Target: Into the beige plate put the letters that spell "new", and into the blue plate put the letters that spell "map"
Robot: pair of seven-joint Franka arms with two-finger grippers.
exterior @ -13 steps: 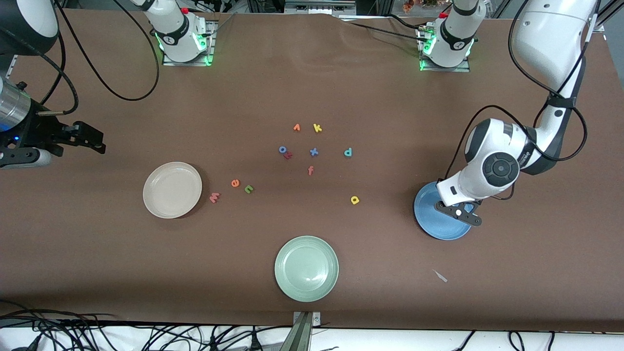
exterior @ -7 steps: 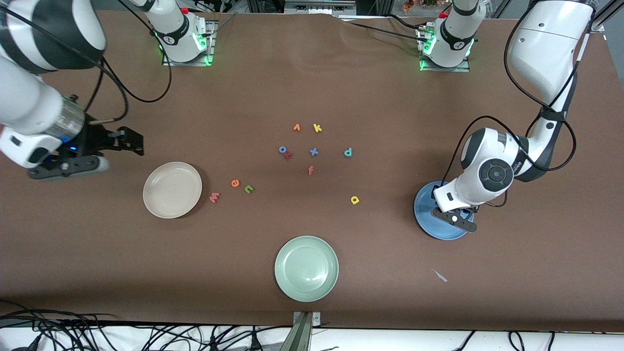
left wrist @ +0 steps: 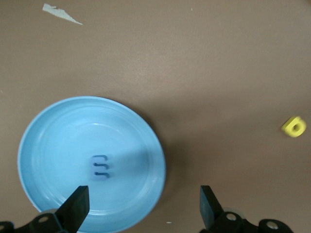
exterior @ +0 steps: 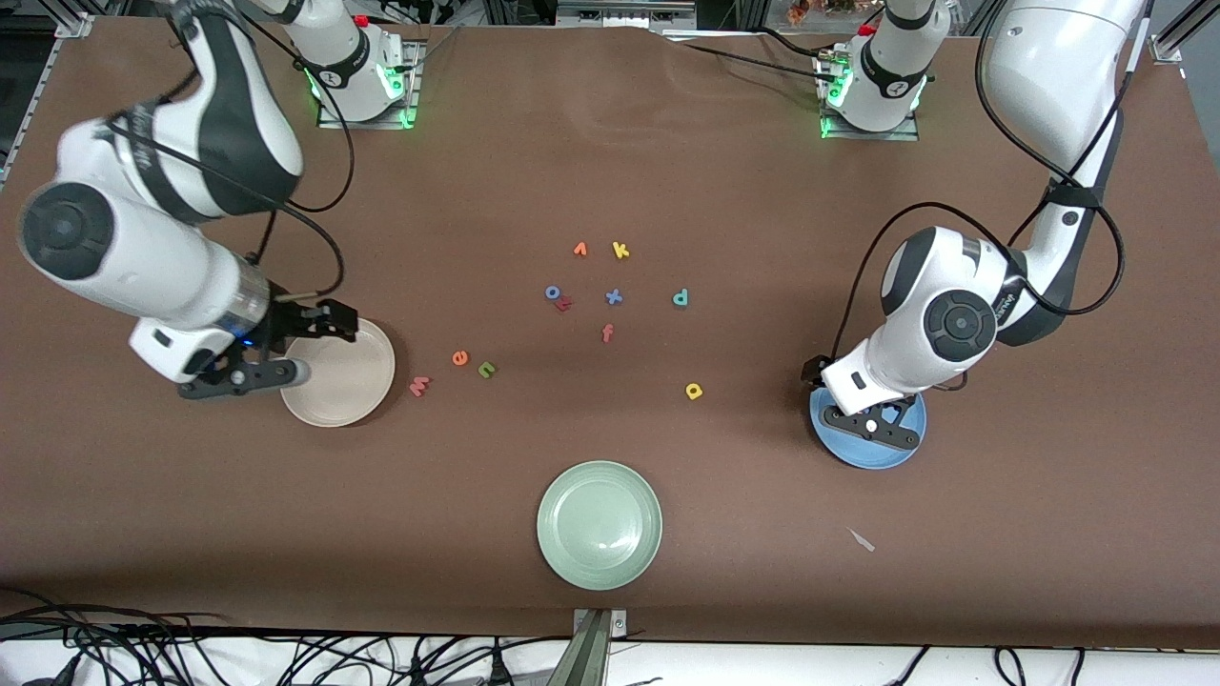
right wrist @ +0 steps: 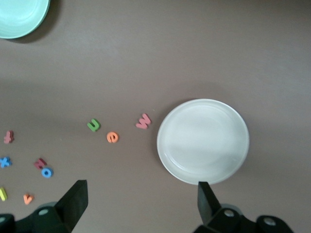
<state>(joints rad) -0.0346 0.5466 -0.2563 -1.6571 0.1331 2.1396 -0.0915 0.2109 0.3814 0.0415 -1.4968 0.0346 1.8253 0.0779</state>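
Note:
The blue m (left wrist: 100, 167) lies in the blue plate (left wrist: 53, 141). My left gripper (left wrist: 143, 204) hangs open and empty over that plate's (exterior: 891, 455) rim. The yellow a (exterior: 694, 391) and teal p (exterior: 681, 298) lie on the table toward the middle. The green n (exterior: 486, 370), orange e (exterior: 460, 358) and pink w (exterior: 419, 386) lie in a row beside the empty beige plate (exterior: 338, 381). Above that plate's rim my right gripper (exterior: 329, 322) stands open, holding nothing.
A pale green plate (exterior: 599, 525) sits near the table's front edge. Spare letters cluster mid-table: orange v-like (exterior: 579, 250), yellow k (exterior: 620, 251), blue o (exterior: 552, 292), blue x (exterior: 614, 297), salmon f (exterior: 607, 332). A scrap of tape (exterior: 861, 539) lies near the blue plate.
My left gripper has opened over the blue plate and drifted slightly toward the table's middle. My right arm has swung in from its end of the table to the beige plate.

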